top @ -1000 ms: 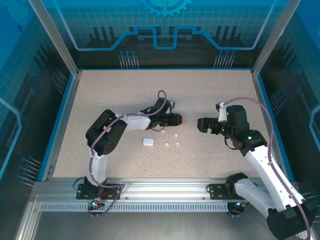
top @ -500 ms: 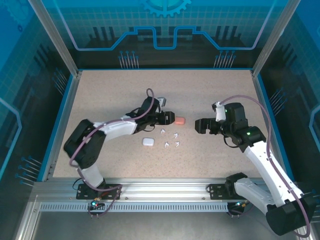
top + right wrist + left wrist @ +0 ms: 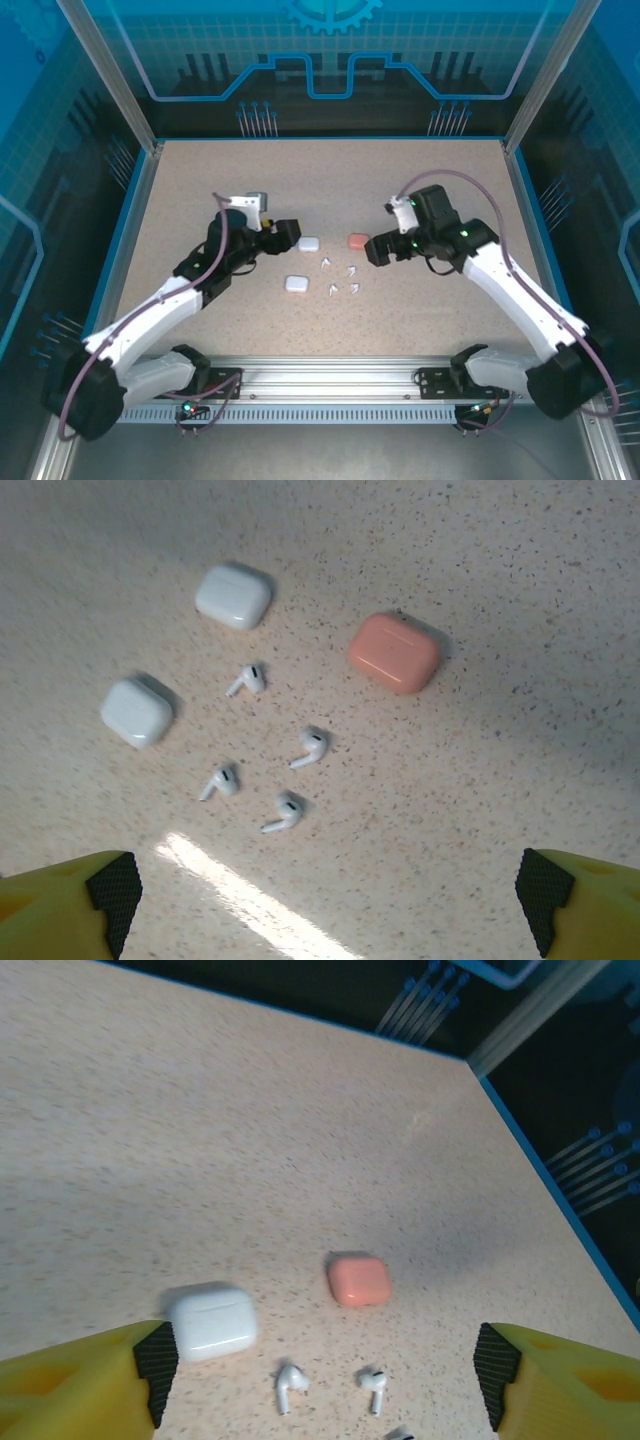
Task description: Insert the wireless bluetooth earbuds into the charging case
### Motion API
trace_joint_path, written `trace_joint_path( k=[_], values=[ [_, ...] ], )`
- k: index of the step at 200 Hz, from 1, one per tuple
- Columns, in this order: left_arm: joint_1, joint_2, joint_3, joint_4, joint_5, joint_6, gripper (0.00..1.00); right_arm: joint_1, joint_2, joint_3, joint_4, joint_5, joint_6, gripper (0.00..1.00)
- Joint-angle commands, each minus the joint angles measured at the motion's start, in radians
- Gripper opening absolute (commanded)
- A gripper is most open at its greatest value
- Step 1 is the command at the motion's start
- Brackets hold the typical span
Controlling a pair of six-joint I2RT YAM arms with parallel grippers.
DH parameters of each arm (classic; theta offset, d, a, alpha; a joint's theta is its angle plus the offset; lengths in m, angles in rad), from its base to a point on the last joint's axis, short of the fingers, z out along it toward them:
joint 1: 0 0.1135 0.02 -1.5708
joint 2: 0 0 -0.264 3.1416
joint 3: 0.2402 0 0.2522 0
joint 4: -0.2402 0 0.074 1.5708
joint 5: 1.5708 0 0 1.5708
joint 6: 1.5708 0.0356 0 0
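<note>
a: where are the earbuds, and why do they lie as they do?

b: four white earbuds [image 3: 333, 290] lie loose on the speckled table [image 3: 200, 180], in a small cluster just on the near side of the pink case [image 3: 357, 240]. none touches it. they are spread apart from each other, so each looks reachable on its own. none sits in a case yet.

a: and the cases?

b: the pink case lies flat with its lid down. a white case [image 3: 308, 243] lies to its left, near but apart from it. a second white case [image 3: 296, 284] lies nearer and to the left of the pink case, beside the earbuds. all three look shut, so a lid likely has to be opened before any earbud goes in.

a: how are the arms posed?

b: both reach inward from the near edge toward the pink case. the left arm stretches out well above the table. its left gripper [image 3: 285, 235] is just beside the white case, on the side away from the pink case. its fingers [image 3: 155, 1360] stand wide apart with nothing between them. the right arm bends at the elbow, and the right gripper [image 3: 378, 248] is close beside the pink case on its right. whether it touches, i cannot tell. its fingers [image 3: 112, 890] are also spread wide and hold nothing. its wrist camera looks down on the earbuds and all three cases.
</note>
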Motion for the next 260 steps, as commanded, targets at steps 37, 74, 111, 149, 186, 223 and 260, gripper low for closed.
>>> trace_joint_path(
  k=[37,74,111,149,186,223,260],
  values=[
    [0.072,-0.292,-0.083,-0.149,-0.136,0.076,0.99,0.130,0.360,0.329,-0.163,0.151,-0.266,1.00],
    [0.085,-0.383,-0.063,-0.235,-0.171,0.116,0.99,0.184,0.577,0.526,-0.218,0.203,-0.364,0.99],
    [0.087,-0.439,-0.044,-0.270,-0.172,0.125,0.99,0.217,0.756,0.681,-0.250,0.211,-0.443,0.97],
    [0.087,-0.464,-0.032,-0.296,-0.183,0.146,0.99,0.243,0.928,0.831,-0.298,0.212,-0.533,0.97],
    [0.088,-0.467,-0.027,-0.303,-0.190,0.155,0.99,0.261,1.046,0.946,-0.345,0.197,-0.585,0.97],
    [0.088,-0.459,-0.035,-0.288,-0.194,0.148,0.99,0.284,1.145,1.031,-0.391,0.186,-0.603,0.96],
    [0.089,-0.446,-0.032,-0.290,-0.197,0.152,0.99,0.296,1.206,1.090,-0.405,0.180,-0.609,0.94]
  ],
)
